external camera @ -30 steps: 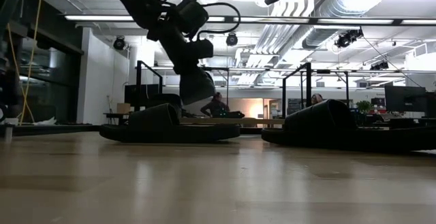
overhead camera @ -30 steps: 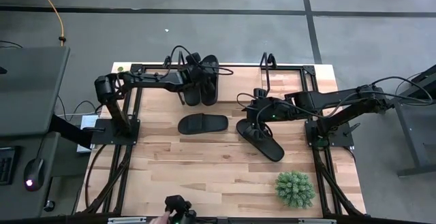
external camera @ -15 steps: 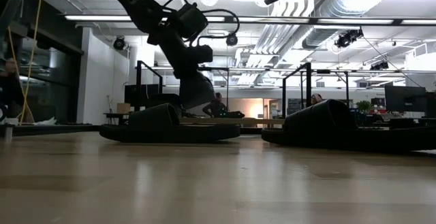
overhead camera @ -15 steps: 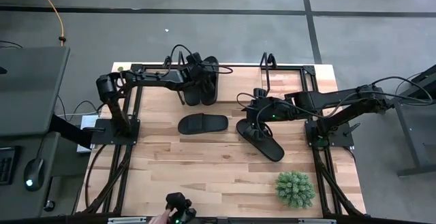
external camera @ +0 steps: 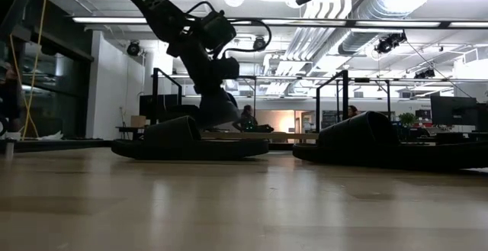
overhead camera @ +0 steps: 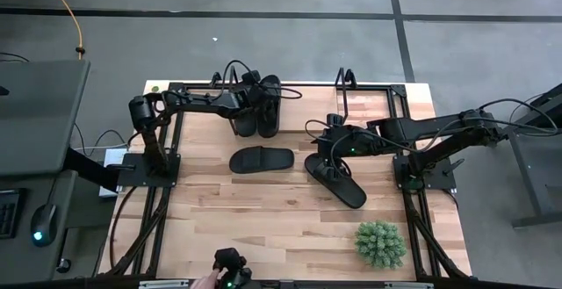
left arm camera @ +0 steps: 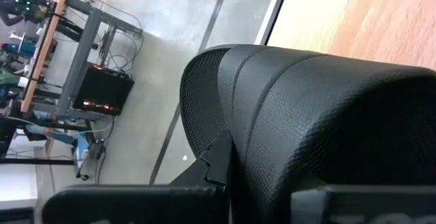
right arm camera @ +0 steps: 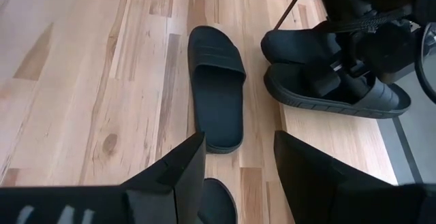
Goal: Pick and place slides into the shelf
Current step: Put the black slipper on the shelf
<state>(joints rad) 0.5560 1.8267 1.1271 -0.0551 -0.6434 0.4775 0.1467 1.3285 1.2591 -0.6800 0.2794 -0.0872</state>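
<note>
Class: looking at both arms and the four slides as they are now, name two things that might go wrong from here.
1. The left end effector is shut on a slide pressed against its neighbour; releasing may topple both.
2. The right end effector hovers open over an angled slide; closing off-centre might push it aside.

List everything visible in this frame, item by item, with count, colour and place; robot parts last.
slides: four, black; one flat mid-table, one under the right gripper, two side by side at the shelf by the left gripper.
shelf: one, light board with black tube uprights, table's far edge.
plant: one, green, near right corner.
table: one, light wood.
hand: one, a person's, at the near edge on a dark device.
left gripper: shut on a slide at the shelf.
right gripper: open, above the right-hand slide.
</note>
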